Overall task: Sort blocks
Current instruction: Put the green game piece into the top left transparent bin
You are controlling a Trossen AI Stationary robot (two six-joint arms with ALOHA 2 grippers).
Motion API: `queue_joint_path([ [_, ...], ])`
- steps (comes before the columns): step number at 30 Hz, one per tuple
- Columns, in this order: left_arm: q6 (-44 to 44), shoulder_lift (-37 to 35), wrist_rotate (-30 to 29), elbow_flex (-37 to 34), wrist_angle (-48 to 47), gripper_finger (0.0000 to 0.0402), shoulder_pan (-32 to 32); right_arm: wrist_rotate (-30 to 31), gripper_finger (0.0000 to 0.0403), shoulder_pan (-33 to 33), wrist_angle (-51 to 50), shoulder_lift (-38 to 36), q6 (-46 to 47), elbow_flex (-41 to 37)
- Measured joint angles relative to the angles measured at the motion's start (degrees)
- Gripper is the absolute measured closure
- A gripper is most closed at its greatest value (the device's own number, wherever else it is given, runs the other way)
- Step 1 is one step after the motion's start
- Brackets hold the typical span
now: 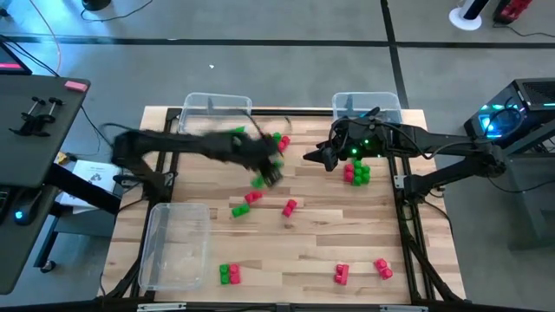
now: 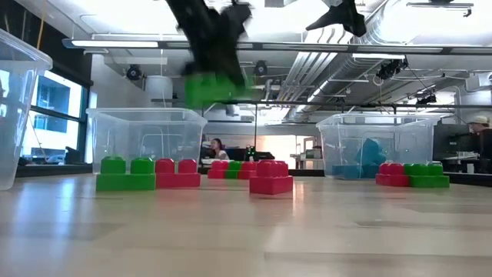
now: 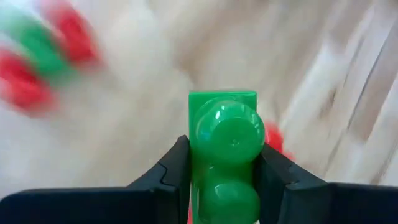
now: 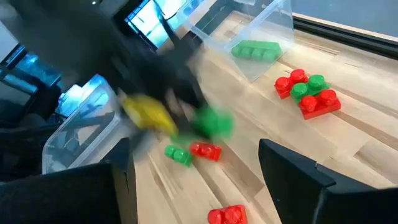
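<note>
My left gripper hangs over the middle of the table, shut on a long green block. In the low view this block is well above the tabletop. Loose red and green blocks lie below it, with a red one beside them. A red and green cluster lies under my right gripper, which hovers open with nothing between its fingers. My left gripper pinches the green block's two long sides between its two fingers. The fingers lie along the block and slant down from the table's left. The studs face the wrist camera. The block is lifted clear of the table.
Clear bins stand at the far left, the far right and the near left. More blocks lie by the far-left bin and along the near edge. Bare wood lies in the middle near part.
</note>
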Motion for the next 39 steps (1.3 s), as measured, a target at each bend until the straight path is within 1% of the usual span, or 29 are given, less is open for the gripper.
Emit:
queue_joint_path([
  [2,2.0,-6.3,-6.5,0.1,-1.2,0.0310,2.2,0.9,0.0187,0.0,0.0,0.0,1.1,0.0],
  [5,5.5,-14.5,-20.2,0.2,-5.4,0.0310,5.9,2.0,0.0187,0.0,0.0,0.0,2.6,0.0],
  [7,8.7,-18.5,-28.4,0.0,-8.4,0.0310,9.2,3.0,0.0187,0.0,0.0,0.0,3.7,0.0],
  [8,10.5,-20.0,-30.3,-0.5,-9.0,0.0310,11.5,3.4,0.0187,0.0,0.0,0.0,4.0,0.0],
  [9,12.2,-21.2,-30.6,-1.3,-9.6,0.0310,14.2,3.8,0.0187,0.0,0.1,0.0,4.3,0.0],
  [10,13.5,-21.9,-29.9,-2.1,-9.8,0.0310,17.0,4.2,0.0187,0.0,0.2,0.0,4.8,0.0],
  [13,16.8,-22.3,-24.7,-5.6,-8.6,0.0310,25.3,4.6,0.0187,0.0,0.5,0.0,5.2,0.0],
  [15,18.8,-21.6,-23.0,-8.3,-5.7,0.0303,29.6,4.6,0.0187,0.0,0.6,0.0,5.3,0.0],
  [17,21.0,-20.5,-20.2,-9.9,-3.8,0.0276,32.6,4.6,0.0187,0.0,0.7,0.0,6.4,0.0],
  [20,22.2,-18.8,-16.1,-10.0,-3.0,0.0216,35.6,4.6,0.0187,0.0,0.7,0.0,7.3,0.0],
  [23,24.3,-18.6,-13.2,-10.0,-3.2,0.0161,36.6,4.6,0.0187,0.0,0.7,0.0,7.4,0.0],
  [26,23.9,-19.2,-9.6,-8.1,-6.5,0.0122,36.4,4.6,0.0187,0.0,0.7,0.0,7.3,0.0],
  [28,21.4,-20.0,-5.3,-6.0,-9.5,0.0109,35.6,4.6,0.0187,0.0,0.7,0.0,6.7,0.0],
  [30,18.7,-21.5,1.7,-5.4,-11.4,0.0105,34.2,4.7,0.0187,0.0,0.7,0.0,6.4,0.0],
  [32,16.3,-23.3,8.9,-5.4,-11.5,0.0104,31.2,4.7,0.0187,0.0,0.7,0.0,6.3,0.0],
  [33,15.4,-24.2,11.2,-5.4,-11.9,0.0105,28.7,4.7,0.0187,0.0,0.7,0.0,6.3,0.0],
  [34,14.4,-25.1,11.9,-5.3,-12.7,0.0107,25.9,4.7,0.0187,0.0,0.7,0.0,6.3,0.0],
  [36,13.9,-25.9,10.6,-5.3,-15.2,0.0110,18.4,4.7,0.0187,0.0,0.7,0.0,6.3,0.0],
  [39,13.8,-25.5,4.8,-5.8,-20.2,0.0114,6.0,4.7,0.0187,0.0,0.4,0.0,6.3,0.0],
])
